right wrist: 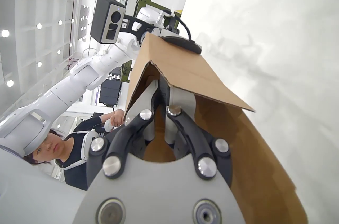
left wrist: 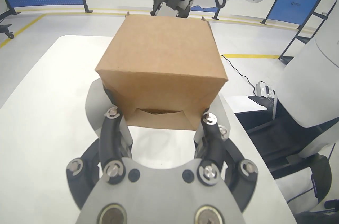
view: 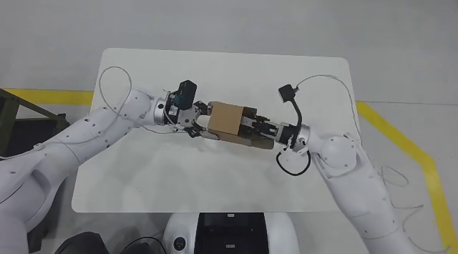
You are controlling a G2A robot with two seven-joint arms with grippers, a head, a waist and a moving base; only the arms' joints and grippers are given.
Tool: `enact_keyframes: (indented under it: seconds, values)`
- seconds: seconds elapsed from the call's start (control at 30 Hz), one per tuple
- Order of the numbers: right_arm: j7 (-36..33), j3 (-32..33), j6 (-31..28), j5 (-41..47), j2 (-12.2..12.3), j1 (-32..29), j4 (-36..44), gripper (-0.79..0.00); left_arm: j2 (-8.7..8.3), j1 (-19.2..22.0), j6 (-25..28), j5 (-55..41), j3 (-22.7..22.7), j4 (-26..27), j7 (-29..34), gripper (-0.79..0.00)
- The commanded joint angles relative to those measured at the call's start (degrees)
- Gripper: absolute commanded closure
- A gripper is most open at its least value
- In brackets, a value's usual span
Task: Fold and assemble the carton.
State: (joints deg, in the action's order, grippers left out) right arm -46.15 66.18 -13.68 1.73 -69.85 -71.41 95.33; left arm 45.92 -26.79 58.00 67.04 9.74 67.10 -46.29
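A brown carton (view: 225, 119) hangs between my two grippers over the middle of the white table (view: 143, 175). My left gripper (view: 200, 124) is shut on the carton's closed end, its fingers (left wrist: 91, 103) pressed against opposite sides of the carton (left wrist: 161, 55), with the tucked flap facing the wrist. My right gripper (view: 250, 127) is at the open end. In the right wrist view its fingers (right wrist: 172, 97) stand close together just inside the carton (right wrist: 190, 71), shut on each other. The inside of the carton is mostly hidden.
The tabletop stretches white on all sides of the carton. A dark green cart (view: 14, 121) stands off the table's left edge. Yellow floor tape (view: 401, 139) runs past the right side.
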Motion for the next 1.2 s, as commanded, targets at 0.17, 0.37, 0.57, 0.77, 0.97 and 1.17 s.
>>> enact_keyframes:
  seconds: [0.17, 0.37, 0.57, 0.77, 0.97, 1.17]
  values:
    - [2.84, 3.17, 0.85, 0.60, 0.52, -1.02, 1.23, 0.000, 0.26, 0.67, 0.00, -1.38, 0.00, -2.96, 0.00, -0.252]
    - [4.03, 4.43, 1.00, 0.57, 0.81, -1.57, 1.80, -0.222, 0.21, 0.80, 0.00, -2.40, 0.00, -4.59, 0.00, -0.240]
    - [1.87, 4.55, 4.20, 1.60, 1.18, -3.39, 4.74, -0.179, 0.57, 1.16, 0.00, -5.04, 0.00, -8.54, 0.01, -0.145]
    - [0.74, 2.36, 6.78, 2.24, 1.21, -4.91, 6.97, -0.102, 1.52, 1.40, 0.00, -6.47, 0.00, -10.24, 0.01, -0.145]
    - [4.24, -0.08, 7.36, 1.57, 0.79, -3.91, 5.15, 0.000, 2.11, 1.63, 0.00, -6.31, 0.00, -10.00, 0.01, -0.154]
    - [7.92, -0.97, 7.18, 0.18, 0.49, -2.30, 3.10, 0.000, 1.91, 1.20, 0.00, -4.69, 0.00, -8.28, 0.01, -0.160]
